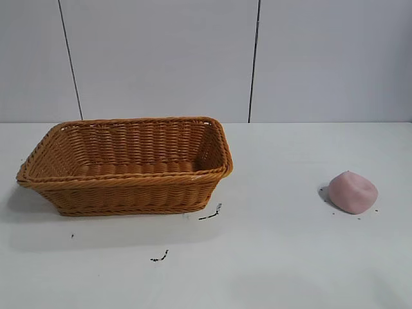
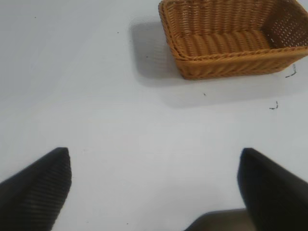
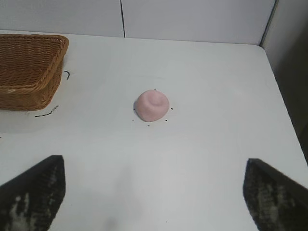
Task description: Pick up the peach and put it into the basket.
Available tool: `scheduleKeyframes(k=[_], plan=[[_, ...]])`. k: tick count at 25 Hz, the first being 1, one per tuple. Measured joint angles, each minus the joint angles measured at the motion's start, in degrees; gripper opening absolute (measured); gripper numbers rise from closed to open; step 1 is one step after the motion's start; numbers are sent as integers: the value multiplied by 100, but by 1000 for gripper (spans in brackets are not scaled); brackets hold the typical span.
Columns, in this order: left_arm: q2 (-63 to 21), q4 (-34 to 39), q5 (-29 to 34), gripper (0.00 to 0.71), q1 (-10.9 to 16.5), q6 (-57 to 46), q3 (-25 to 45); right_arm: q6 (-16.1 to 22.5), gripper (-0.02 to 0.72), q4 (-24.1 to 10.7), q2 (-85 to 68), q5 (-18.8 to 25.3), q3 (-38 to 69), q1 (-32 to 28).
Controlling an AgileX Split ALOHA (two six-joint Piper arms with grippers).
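Closest to you in the right wrist view, your right tool [image 3: 153, 192] hangs above the counter [image 3: 202, 159] with its two dark fingers [image 3: 33, 195] spread wide and nothing between them. Ahead of it the peach [image 3: 152, 105] sits alone on the white surface, dimple up, with a few tiny dark specks scattered around its base. In the left wrist view your left tool [image 2: 154, 190] is likewise released, its fingers [image 2: 36, 190] wide apart over bare counter, well short of the basket [image 2: 231, 65].

From the exterior view, the peach [image 1: 352, 192] lies toward the right side of the counter [image 1: 277, 257], well apart from the basket [image 1: 129, 187] at the left. The basket stands upright with its inside bare. Just beside its near corner you can see a small black scrawl [image 1: 210, 214] on the surface, and another mark [image 1: 159, 257] nearer the front.

Beyond the counter's far edge rises a plain pale grey wall [image 1: 161, 58] split by thin dark vertical seams [image 1: 255, 61].
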Motion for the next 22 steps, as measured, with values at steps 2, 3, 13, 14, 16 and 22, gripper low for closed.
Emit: scheduleKeyframes(k=[2, 3, 13, 14, 16, 22], plan=[[0, 0, 0, 692, 0, 0, 0, 0, 690, 0, 0, 0, 0, 0], [0, 0, 0, 692, 0, 0, 0, 0, 690, 0, 0, 0, 0, 0], [0, 0, 0, 692, 0, 0, 0, 1, 690, -27, 321, 11, -193, 0], [0, 0, 0, 692, 0, 0, 0, 20, 690, -64, 580, 4, -327, 0], [0, 0, 0, 692, 0, 0, 0, 116, 690, -159, 1191, -60, -593, 0], [0, 0, 0, 692, 0, 0, 0, 290, 690, -171, 3604, -256, -1514, 0]])
